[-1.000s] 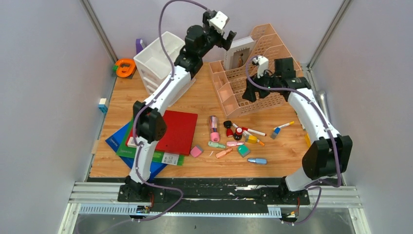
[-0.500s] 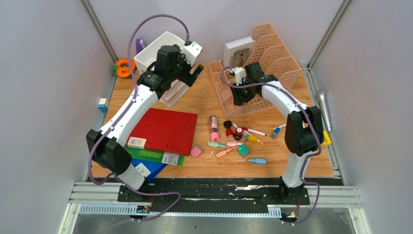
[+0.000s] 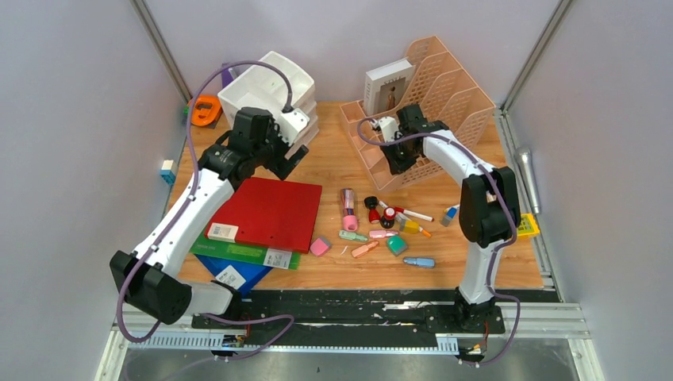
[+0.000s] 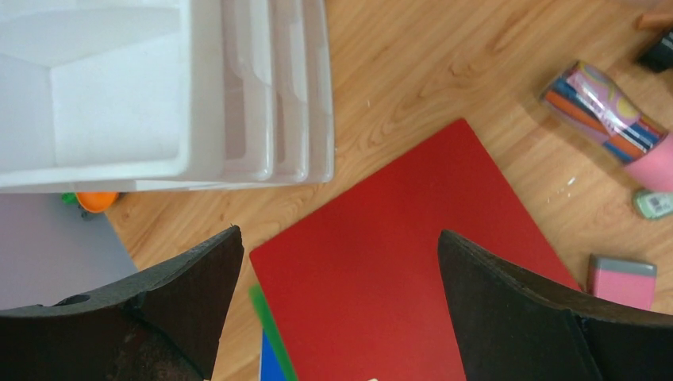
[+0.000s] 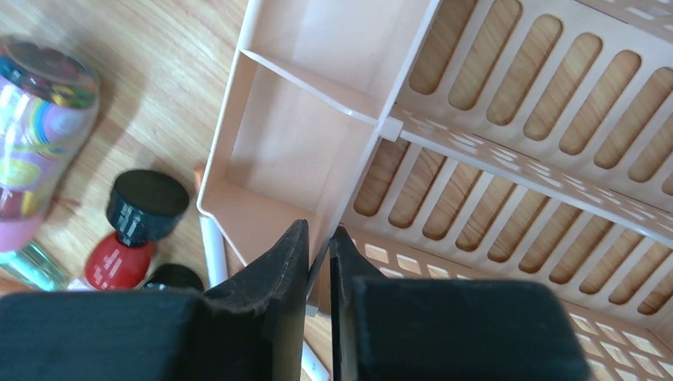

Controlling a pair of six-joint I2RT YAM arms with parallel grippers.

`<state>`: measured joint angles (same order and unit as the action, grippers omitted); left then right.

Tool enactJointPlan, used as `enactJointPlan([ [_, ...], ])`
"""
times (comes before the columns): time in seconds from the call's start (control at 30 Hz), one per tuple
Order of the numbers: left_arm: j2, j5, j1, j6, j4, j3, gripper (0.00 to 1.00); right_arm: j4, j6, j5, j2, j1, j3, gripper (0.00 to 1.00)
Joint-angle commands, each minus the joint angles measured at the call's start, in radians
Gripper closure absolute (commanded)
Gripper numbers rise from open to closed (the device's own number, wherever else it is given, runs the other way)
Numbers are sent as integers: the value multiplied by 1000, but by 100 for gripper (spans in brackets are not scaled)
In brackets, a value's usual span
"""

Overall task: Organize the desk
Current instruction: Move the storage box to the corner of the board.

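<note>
Tabletop: I see the wood tabletop in the middle, with grey walls around it and a black rail at the near edge, where the arms are bolted.
Left jaws: They are wide apart and hold nothing. They hang over the far corner of the red book, near the white drawer box.
Right jaws: They are almost together. From the right wrist camera, I see them pinch a thin wall at the near corner of the peach organizer.
Left arm: My left arm reaches over the left side of the tabletop.
Right arm: My right arm bends back to the organizer from the right.
Books: The red book lies flat on a green book, and a blue book pokes out under both.
Organizer: It stands at the far right. One white book stands up in it.
Little things: A pen tube with a pink cap, a pink eraser, a teal square, a blue marker and more pens lie loose near the middle, between the red book and the right arm.
Far left corner: An orange thing sits beside the drawer box.
</note>
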<state>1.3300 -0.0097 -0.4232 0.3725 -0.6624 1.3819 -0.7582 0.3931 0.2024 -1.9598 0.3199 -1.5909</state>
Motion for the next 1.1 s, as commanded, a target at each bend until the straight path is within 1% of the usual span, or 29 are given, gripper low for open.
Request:
enactJointPlan([
  [0.0,-40,-10,4,71,-23,-58,0,-46,214,-31,50,-37,-16,95],
  [0.17,-71,-31,5,87,-38,-114,0,-71,337,-11,121,-59,50,98],
  [0.33,-100,-61,4,97,-43,-177,0,-81,395,12,158,-59,90,100],
  [0.6,-168,-116,4,114,-59,-280,0,-84,383,91,165,-34,92,100],
  [0.87,-205,-172,4,156,-104,-343,0,-78,388,80,175,18,110,100],
  [0.9,-205,-183,4,161,-107,-356,0,-77,388,74,177,20,110,99],
  [0.93,-204,-189,5,172,-118,-361,0,-75,381,65,178,21,106,95],
  [0.97,-202,-189,6,179,-124,-374,0,-72,371,55,181,21,102,87],
  [1.07,-203,-171,9,223,-156,-404,0,-59,336,32,197,21,77,56],
])
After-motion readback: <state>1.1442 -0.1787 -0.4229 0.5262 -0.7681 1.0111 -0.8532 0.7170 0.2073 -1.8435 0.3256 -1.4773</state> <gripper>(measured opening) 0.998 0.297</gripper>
